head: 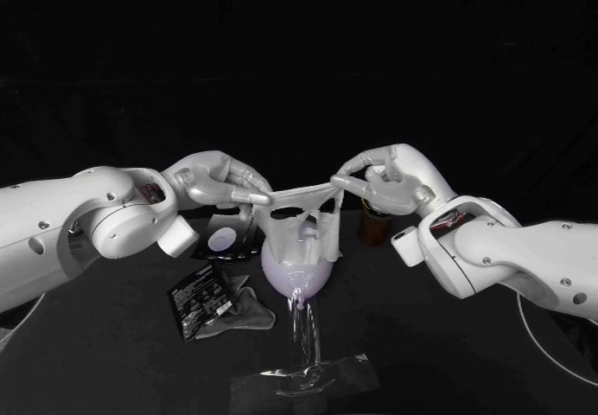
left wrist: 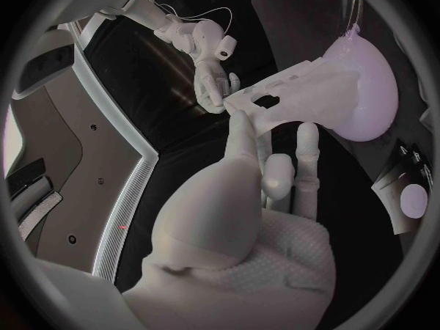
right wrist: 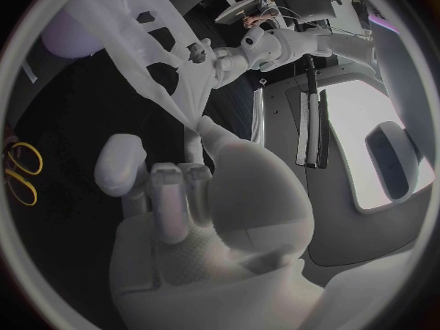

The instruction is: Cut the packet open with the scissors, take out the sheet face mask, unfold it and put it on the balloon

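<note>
Fingertips (head: 253,197) of the left hand (head: 214,181) pinch one upper corner of the sheet face mask (head: 299,226). The right hand (head: 389,183) pinches the opposite corner between thumb and a finger, its other fingers loosely curled. Neither hand holds anything else.

Mask: unfolded, stretched taut along its top edge between the two hands, eye and mouth cut-outs showing. The lower part drapes down the front of the balloon (head: 296,278), which sits on a clear stand (head: 305,372) mid-table.

Handling, as a judgement: very light, limp and probably wet, so it is likely to cling and fold on itself if slackened. The thin bridges around the cut-outs look the likeliest places to tear. Best held at the outer corners as now, with even tension. The balloon is light and springy and may rock on its stand, so lay the mask on rather than press it.

Further out: black packet (head: 200,298) lying flat on the table (head: 473,363) beside the balloon, with a grey crumpled piece (head: 250,313) touching it. Scissors (right wrist: 23,172) stand in the brown object behind the right hand, yellow handles visible.

Hard to make out:
- How far the mask touches the balloon, and whether the cut-outs sit centred.
- The packet's cut edge.
- The scissor blades.
- A brown object (head: 372,226) behind the right hand.
- A round pale disc (head: 228,240) by the left hand.
</note>
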### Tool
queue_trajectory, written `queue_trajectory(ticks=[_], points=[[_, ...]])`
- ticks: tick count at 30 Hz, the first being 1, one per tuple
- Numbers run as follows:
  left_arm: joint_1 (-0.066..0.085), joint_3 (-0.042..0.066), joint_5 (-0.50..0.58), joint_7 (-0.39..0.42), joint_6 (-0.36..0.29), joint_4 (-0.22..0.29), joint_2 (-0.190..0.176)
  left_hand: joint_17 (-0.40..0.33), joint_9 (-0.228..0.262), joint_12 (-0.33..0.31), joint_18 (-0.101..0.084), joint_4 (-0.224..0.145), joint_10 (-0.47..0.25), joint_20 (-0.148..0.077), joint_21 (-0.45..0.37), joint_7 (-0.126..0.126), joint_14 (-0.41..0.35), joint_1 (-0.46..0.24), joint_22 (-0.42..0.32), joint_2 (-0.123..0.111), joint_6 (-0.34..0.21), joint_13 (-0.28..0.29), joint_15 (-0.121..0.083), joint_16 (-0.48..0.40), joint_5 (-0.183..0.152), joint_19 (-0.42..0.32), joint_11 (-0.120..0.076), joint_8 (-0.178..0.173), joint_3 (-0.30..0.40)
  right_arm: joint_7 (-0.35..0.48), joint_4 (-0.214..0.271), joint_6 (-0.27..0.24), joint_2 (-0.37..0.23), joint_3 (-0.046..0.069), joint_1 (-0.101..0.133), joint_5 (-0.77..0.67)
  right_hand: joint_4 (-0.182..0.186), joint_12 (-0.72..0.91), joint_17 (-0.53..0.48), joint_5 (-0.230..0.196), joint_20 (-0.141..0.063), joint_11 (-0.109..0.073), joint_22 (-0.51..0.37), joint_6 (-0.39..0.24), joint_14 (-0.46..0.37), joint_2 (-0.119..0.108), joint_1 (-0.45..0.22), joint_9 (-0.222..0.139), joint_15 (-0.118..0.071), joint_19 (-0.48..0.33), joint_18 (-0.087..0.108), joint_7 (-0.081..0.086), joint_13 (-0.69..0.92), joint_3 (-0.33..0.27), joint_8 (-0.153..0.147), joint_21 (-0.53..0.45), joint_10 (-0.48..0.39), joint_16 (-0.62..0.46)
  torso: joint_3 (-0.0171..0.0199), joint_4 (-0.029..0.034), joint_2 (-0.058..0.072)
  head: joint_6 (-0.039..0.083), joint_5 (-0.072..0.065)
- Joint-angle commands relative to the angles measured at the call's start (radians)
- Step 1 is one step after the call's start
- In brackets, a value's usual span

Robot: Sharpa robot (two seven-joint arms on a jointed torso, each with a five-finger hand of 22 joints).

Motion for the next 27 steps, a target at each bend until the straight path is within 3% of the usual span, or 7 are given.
queue_trajectory(ticks=[1,8,14,27], points=[[0.003,0.001,0.013,0.004,-0.04,0.035,-0.02,0.002,0.001,-0.003,0.016,0.0,0.007,-0.001,0.006,-0.001,0.006,0.003,0.001,0.135,0.004,-0.001,-0.001,-0.003,-0.003,0.008,-0.003,-0.005,-0.008,0.018,0.027,-0.017,-0.018,-0.001,0.001,-0.021,-0.002,0.005,0.263,0.004,0.0,-0.005,0.129,0.001,0.104,-0.004,0.007,0.137,-0.005,0.003,0.018,-0.01,0.263,0.005,0.04,0.006,0.104,0.005,0.0006,0.0003,-0.006,0.007,-0.002],[0.004,0.001,0.017,0.007,-0.058,0.098,-0.058,0.014,0.001,-0.005,0.016,-0.001,0.011,-0.003,0.008,0.0,0.017,0.006,0.002,0.134,0.008,-0.003,-0.002,-0.003,-0.003,0.012,-0.004,-0.007,-0.01,0.02,0.077,-0.021,-0.054,-0.004,0.001,-0.027,-0.003,0.005,0.263,0.004,0.0,-0.005,0.129,0.001,0.104,-0.005,0.007,0.137,-0.006,0.003,0.018,-0.01,0.263,0.005,0.041,0.006,0.104,0.005,0.0022,-0.0002,-0.007,0.028,0.001],[0.007,0.001,0.018,0.009,-0.075,0.145,-0.089,0.022,0.001,-0.007,0.016,-0.001,0.014,-0.005,0.01,0.001,0.025,0.008,0.003,0.134,0.01,-0.004,-0.003,-0.004,-0.003,0.015,-0.006,-0.008,-0.012,0.019,0.112,-0.019,-0.079,-0.008,0.002,-0.031,-0.003,0.005,0.263,0.004,0.0,-0.006,0.129,0.001,0.104,-0.005,0.008,0.137,-0.006,0.004,0.018,-0.011,0.263,0.005,0.041,0.007,0.104,0.005,0.0021,0.0006,-0.011,0.038,0.005],[0.009,-0.001,0.022,0.003,-0.083,0.219,-0.149,0.028,0.0,-0.008,0.016,-0.001,0.019,-0.008,0.013,0.001,0.033,0.011,0.003,0.133,0.014,-0.006,-0.005,-0.004,-0.003,0.019,-0.007,-0.01,-0.015,0.013,0.162,-0.01,-0.107,-0.032,-0.004,-0.031,-0.003,0.005,0.263,0.004,0.0,-0.006,0.128,0.001,0.104,-0.006,0.008,0.137,-0.006,0.002,0.019,-0.011,0.263,0.006,0.041,0.003,0.104,0.005,0.0029,-0.0015,-0.011,0.037,0.014]])
